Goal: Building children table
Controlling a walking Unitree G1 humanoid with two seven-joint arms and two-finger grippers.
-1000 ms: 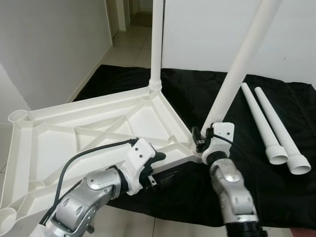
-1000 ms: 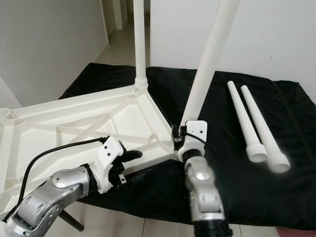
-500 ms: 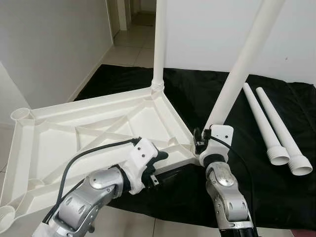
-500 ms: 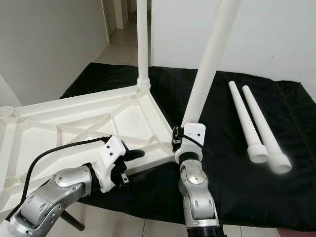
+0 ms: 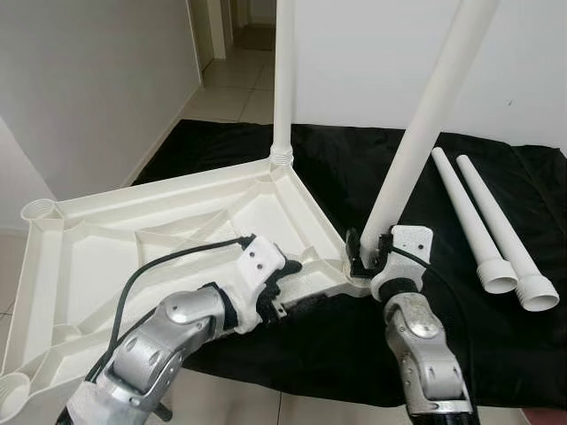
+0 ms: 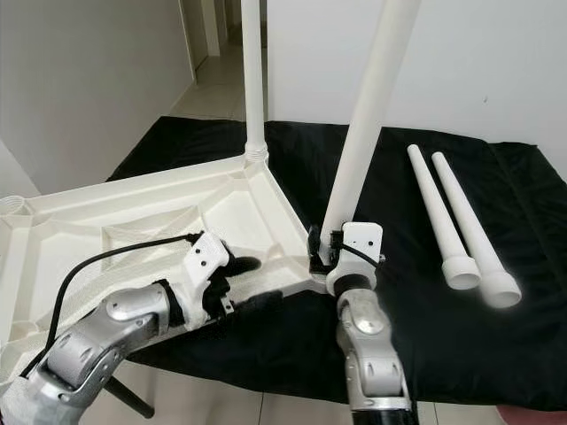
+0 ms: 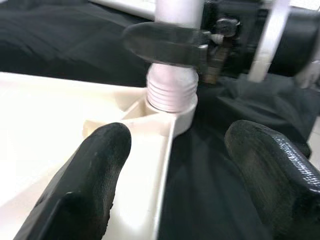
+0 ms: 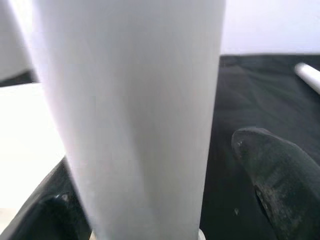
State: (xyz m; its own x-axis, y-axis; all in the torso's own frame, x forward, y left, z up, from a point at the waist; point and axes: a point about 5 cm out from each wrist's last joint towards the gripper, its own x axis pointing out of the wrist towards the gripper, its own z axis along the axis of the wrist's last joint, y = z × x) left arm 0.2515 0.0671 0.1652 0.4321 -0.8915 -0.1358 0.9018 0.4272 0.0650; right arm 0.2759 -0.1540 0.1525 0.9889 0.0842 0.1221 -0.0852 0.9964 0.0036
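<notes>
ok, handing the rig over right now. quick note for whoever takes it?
Right claw: around the base of the tilted leg at the near corner socket of the upturned tabletop; whether it is clamped tight cannot be told.
Left claw: open, fingers either side of the tabletop's near edge, beside that socket.
Done: one leg stands upright in the far corner socket. The tilted leg has its threaded end at the socket but is not straight.
Left: straighten and seat that leg, then fit the two spare legs lying on the black cloth into the open corner sockets.
</notes>
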